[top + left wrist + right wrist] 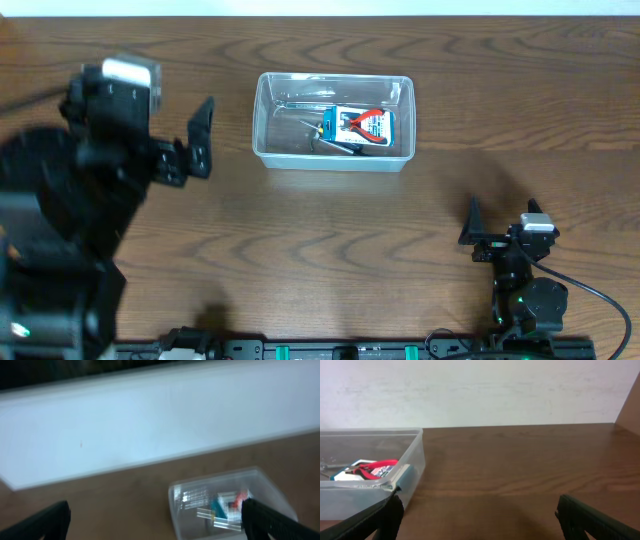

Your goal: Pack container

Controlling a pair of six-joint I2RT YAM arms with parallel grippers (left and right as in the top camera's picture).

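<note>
The clear plastic container (pixel 331 160) sits on the wooden table at centre back. Inside it lie a blue-and-white box (pixel 345 116) with red-handled pliers (pixel 370 121) and some metal tools (pixel 325 138). My left gripper (pixel 203 138) hovers just left of the container, raised and open, with nothing between its fingers. Its blurred wrist view shows the container (pixel 176 506) ahead to the right, partly behind the right finger (pixel 272 521). My right gripper (pixel 488 236) is held above the table near the front right, open and empty. Its wrist view shows the container (pixel 414 467) far left, with the pliers (pixel 376 465) inside.
A pale wall (pixel 480 390) runs behind the table's far edge. The left arm's bulky black body (pixel 60 220) covers the table's left side. The right arm's base (pixel 525 300) stands at the front right edge. Bare wood (pixel 350 240) lies between the container and the front edge.
</note>
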